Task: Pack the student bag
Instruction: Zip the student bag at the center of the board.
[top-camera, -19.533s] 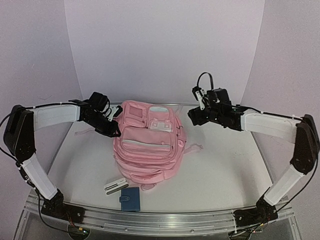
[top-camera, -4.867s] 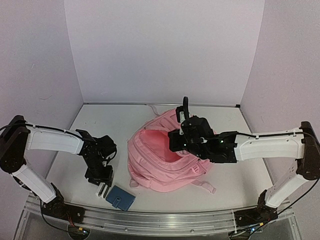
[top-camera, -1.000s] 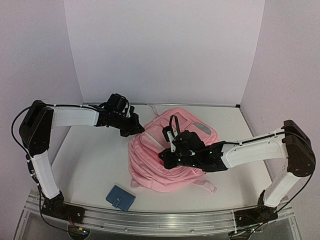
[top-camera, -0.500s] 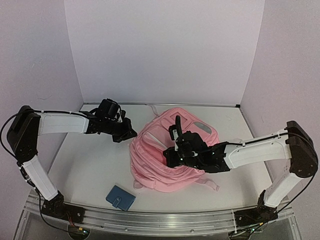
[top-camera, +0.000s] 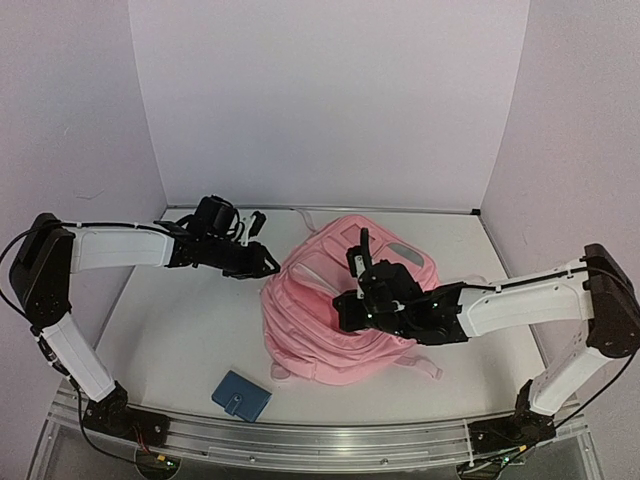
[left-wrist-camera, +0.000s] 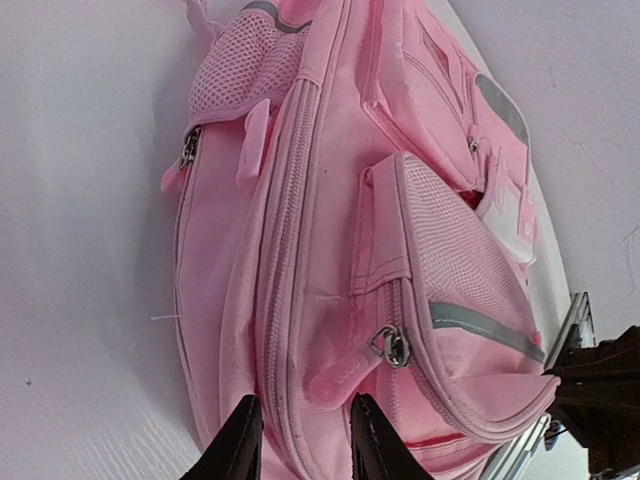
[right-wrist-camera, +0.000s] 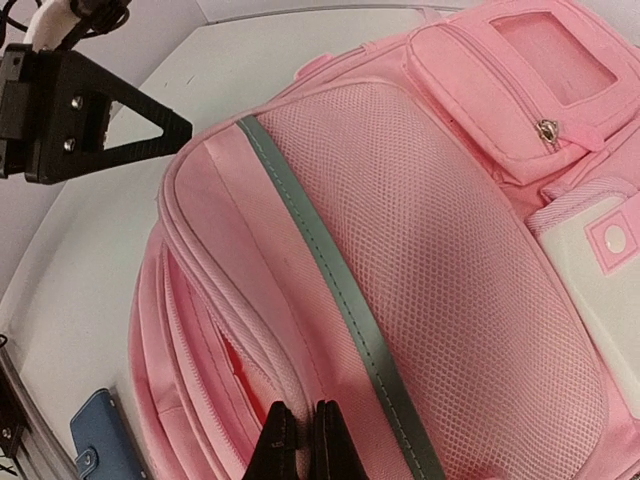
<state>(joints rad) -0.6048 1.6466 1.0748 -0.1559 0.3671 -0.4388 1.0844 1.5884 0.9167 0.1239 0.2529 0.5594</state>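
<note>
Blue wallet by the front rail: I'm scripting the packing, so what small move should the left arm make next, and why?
Probably swing the left pincer down toward the wallet: it lies outside the backpack, the pincer is open and empty, and the right pincer seems to pinch the opening.

The large soft pink fabric backpack (right-wrist-camera: 400, 250) runs off the right wrist view's right and bottom edges. Beside the backpack, the flat blue wallet (right-wrist-camera: 100, 440) is cut by the bottom edge. Whether the right gripper (right-wrist-camera: 297, 432), its fingers together against the backpack, pinches any fabric cannot be told. From above, its fingertips are hidden.
</note>
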